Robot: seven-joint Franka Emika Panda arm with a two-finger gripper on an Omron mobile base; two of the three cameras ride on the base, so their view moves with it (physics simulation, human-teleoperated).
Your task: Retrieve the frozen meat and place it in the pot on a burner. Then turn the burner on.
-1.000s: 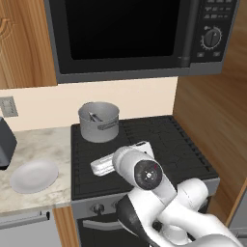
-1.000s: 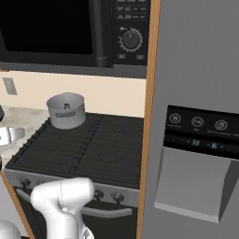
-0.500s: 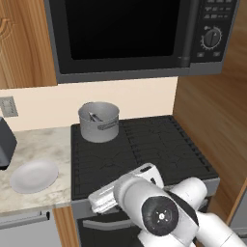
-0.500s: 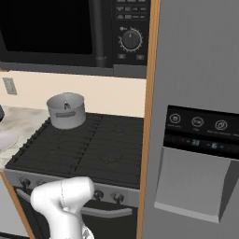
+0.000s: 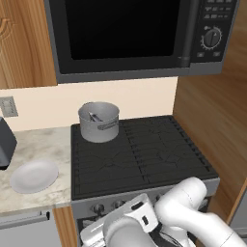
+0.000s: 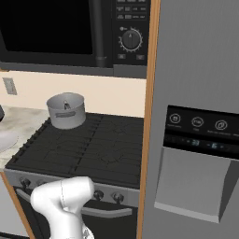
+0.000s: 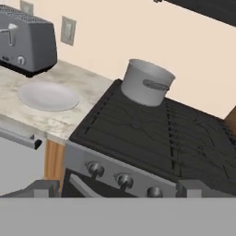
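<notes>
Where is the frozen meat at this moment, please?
The frozen meat lies inside the pot, which stands on the rear left burner of the cooktop, below the microwave in the left base view.

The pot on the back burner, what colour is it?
Plain grey metal pot, clearest in the hand view.
</notes>
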